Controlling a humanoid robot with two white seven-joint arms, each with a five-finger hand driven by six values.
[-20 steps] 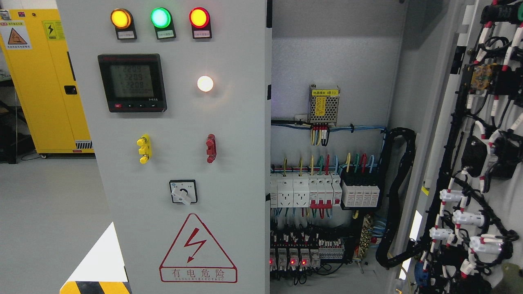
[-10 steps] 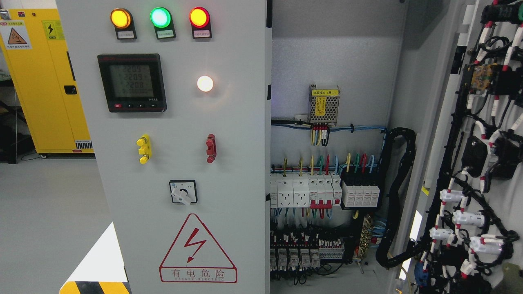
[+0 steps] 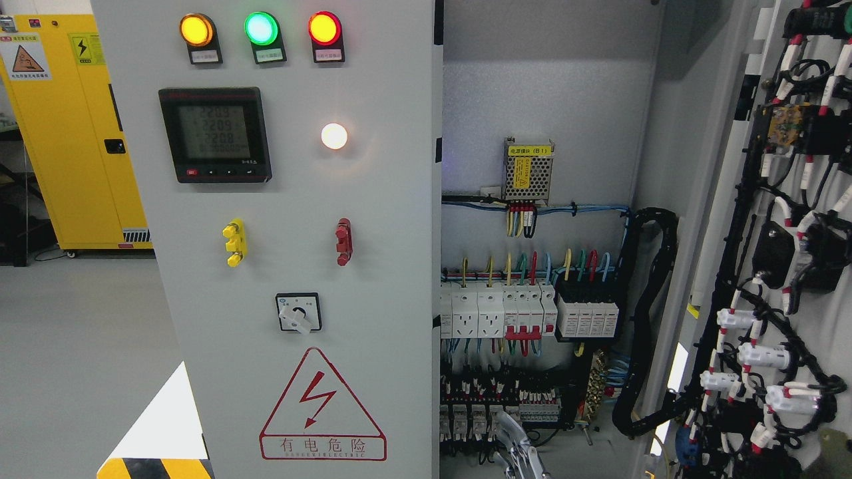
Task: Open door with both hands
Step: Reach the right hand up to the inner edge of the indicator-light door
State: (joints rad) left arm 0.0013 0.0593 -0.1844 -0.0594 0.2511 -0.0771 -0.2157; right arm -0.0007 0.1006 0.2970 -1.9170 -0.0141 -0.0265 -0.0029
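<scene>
The cabinet's left door (image 3: 373,199) is a grey panel standing closed, with four lit lamps, a meter (image 3: 214,134), a rotary switch (image 3: 299,313) and a red hazard triangle. The right door (image 3: 785,266) is swung wide open at the picture's right, its wired inner face showing. Between them the cabinet's interior (image 3: 539,100) is exposed, with breakers (image 3: 526,313) and a power supply (image 3: 528,171). My right hand (image 3: 516,449) pokes up from the bottom edge just right of the left door's edge, silvery fingers extended and holding nothing. It touches neither door.
A yellow safety cabinet (image 3: 73,133) stands at the back left on the grey floor (image 3: 80,332). A black cable chain (image 3: 649,319) loops from the interior to the open door. A black-and-yellow striped marker (image 3: 153,468) lies at the lower left.
My right hand has risen into view at the bottom edge in front of the lower terminals. The small red lights on the bottom relays have gone out. Both doors are still.
</scene>
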